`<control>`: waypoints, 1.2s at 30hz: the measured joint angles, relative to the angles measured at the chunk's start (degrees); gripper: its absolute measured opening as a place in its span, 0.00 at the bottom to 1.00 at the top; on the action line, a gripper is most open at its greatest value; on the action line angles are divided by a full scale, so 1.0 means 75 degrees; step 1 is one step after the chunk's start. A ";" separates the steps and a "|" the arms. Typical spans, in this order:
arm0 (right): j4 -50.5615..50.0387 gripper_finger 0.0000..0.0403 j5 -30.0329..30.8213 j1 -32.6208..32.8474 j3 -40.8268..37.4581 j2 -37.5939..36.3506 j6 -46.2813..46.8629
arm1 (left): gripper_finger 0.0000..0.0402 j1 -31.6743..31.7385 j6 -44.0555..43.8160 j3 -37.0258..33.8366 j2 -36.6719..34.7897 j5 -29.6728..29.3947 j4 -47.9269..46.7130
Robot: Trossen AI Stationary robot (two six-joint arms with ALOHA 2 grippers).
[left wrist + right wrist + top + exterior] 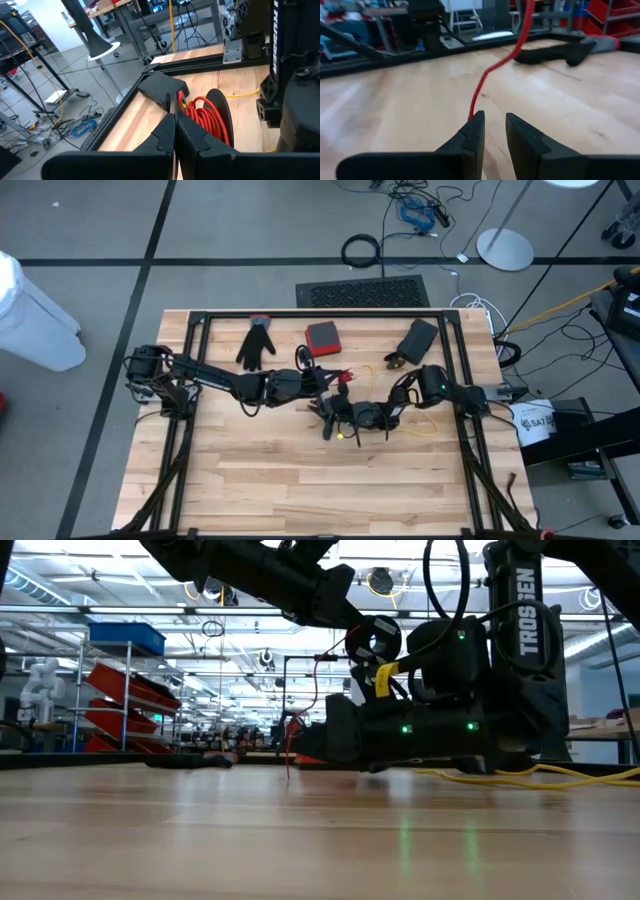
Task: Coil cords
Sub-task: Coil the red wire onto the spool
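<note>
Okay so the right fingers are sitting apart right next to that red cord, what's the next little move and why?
Probably slide the right gripper slightly sideways so the red cord sits between its fingers, then close. The cord now runs down to the outer edge of one finger, not into the gap, so closing now would likely miss. The left gripper is shut on the cord's other end, holding it up.

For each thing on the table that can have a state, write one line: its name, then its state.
left gripper: shut on the red cord, raised above the table
red cord: partly coiled by the left gripper, one strand running to the right gripper
right gripper: slightly open, red cord at one finger
yellow cord: loose on the table
black glove: lying flat
</note>
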 joint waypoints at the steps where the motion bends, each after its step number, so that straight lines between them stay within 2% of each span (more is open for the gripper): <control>1: -0.0084 0.16 0.0115 0.0005 -0.0006 0.0000 0.0015 | 0.02 -0.0003 0.0003 0.0000 0.0000 0.0000 -0.0008; 10: 0.0063 0.16 0.0318 0.0114 -0.0836 -0.0320 0.0401 | 0.02 -0.0012 0.0006 0.0000 0.0000 0.0000 -0.0049; 12: 0.0065 0.16 0.0108 0.0141 -0.0935 -0.0411 0.0408 | 0.02 -0.0012 0.0009 -0.0002 0.0000 0.0000 -0.0046; 15: 0.0062 0.16 -0.0488 0.0145 -0.0809 -0.0437 0.0428 | 0.02 -0.0012 0.0005 -0.0003 -0.0001 -0.0002 -0.0033; 17: -0.0239 0.16 -0.0549 0.0154 -0.0627 -0.0437 0.0422 | 0.02 -0.0012 0.0003 -0.0003 -0.0006 -0.0003 -0.0017; 23: -0.0578 0.16 -0.0233 0.0136 -0.0308 -0.0437 0.0144 | 0.02 -0.0059 0.0000 -0.0003 -0.0012 -0.0003 -0.0014; 32: -0.0651 0.16 -0.0260 0.0093 -0.0158 -0.0437 -0.0001 | 0.02 -0.0061 -0.0006 -0.0003 -0.0012 0.0024 -0.0014; 36: -0.0652 0.12 -0.0260 0.0093 -0.0157 -0.0437 -0.0004 | 0.02 -0.0061 -0.0158 -0.0003 -0.0012 0.0030 -0.0014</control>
